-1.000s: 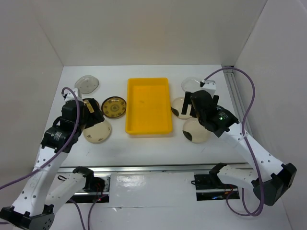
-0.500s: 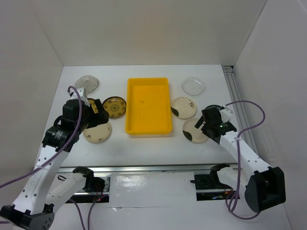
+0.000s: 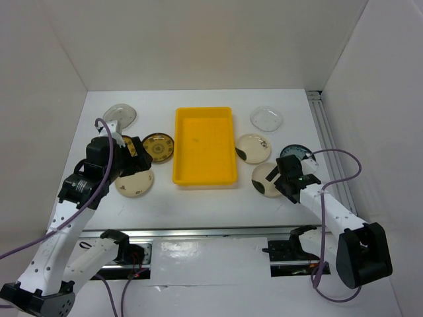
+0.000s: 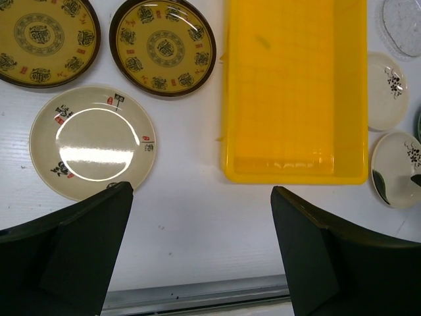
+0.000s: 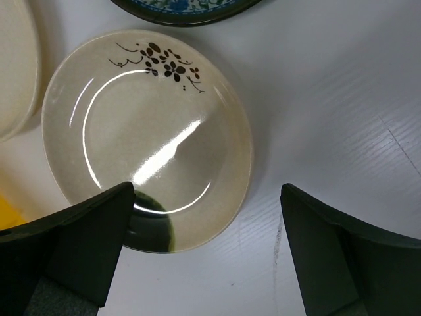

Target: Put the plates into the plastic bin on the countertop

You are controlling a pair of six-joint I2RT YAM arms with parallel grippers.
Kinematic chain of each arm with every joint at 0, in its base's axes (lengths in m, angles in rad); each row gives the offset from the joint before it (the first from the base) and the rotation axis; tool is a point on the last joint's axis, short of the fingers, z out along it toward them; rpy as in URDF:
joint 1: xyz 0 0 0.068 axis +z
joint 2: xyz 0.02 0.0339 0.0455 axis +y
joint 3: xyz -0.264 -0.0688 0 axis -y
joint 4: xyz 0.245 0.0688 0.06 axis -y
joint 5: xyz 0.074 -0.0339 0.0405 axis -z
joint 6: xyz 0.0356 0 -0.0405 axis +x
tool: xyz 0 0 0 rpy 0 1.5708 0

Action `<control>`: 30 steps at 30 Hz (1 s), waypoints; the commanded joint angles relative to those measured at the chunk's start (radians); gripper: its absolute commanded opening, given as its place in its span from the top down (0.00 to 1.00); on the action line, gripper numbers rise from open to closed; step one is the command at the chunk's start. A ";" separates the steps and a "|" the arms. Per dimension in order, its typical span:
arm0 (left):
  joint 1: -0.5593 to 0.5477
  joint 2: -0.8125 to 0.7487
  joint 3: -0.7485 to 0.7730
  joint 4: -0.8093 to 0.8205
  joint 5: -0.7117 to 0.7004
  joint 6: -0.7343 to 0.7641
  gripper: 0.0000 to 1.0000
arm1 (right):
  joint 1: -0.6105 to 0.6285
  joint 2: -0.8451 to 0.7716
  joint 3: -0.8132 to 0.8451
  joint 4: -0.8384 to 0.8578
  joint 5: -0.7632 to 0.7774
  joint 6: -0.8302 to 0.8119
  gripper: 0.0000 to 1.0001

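The yellow plastic bin [image 3: 205,145] stands empty mid-countertop; it also shows in the left wrist view [image 4: 295,92]. On its left lie a clear glass plate [image 3: 120,116], two yellow-and-brown plates [image 4: 45,36] [image 4: 163,46] and a cream plate [image 4: 92,141]. On its right lie a clear plate [image 3: 266,119], two cream plates with dark patches [image 3: 253,148] [image 3: 266,179] and a blue-patterned plate [image 3: 295,153]. My left gripper [image 4: 202,192] is open and empty above the plates left of the bin. My right gripper [image 5: 208,191] is open low over the near cream plate [image 5: 148,138], holding nothing.
White walls bound the countertop on three sides. A metal rail [image 3: 325,132] runs along the right edge. A grey strip [image 4: 197,293] marks the near edge. The right arm's purple cable [image 3: 344,165] loops beside the blue plate.
My right arm has drawn back toward the near edge and dropped low over the near cream plate, uncovering the blue-patterned plate. My left arm has barely moved.
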 commanded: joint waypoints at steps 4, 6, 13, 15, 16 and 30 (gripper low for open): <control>0.004 -0.004 0.000 0.042 0.024 0.028 0.00 | -0.005 -0.024 -0.058 0.087 0.010 0.022 0.05; 0.004 -0.004 0.000 0.042 0.015 0.028 0.00 | -0.005 -0.013 -0.076 0.110 0.010 0.033 0.08; 0.004 -0.004 0.000 0.042 0.015 0.028 0.00 | -0.005 0.018 -0.139 0.167 0.010 0.043 0.25; 0.004 -0.004 0.000 0.042 0.006 0.028 0.00 | -0.005 0.027 -0.150 0.178 0.010 0.043 0.28; 0.004 -0.004 0.000 0.042 0.006 0.028 0.00 | -0.005 0.027 -0.159 0.178 0.010 0.043 0.33; 0.004 -0.004 0.000 0.042 0.006 0.028 0.00 | -0.005 0.007 -0.159 0.146 -0.014 0.053 1.00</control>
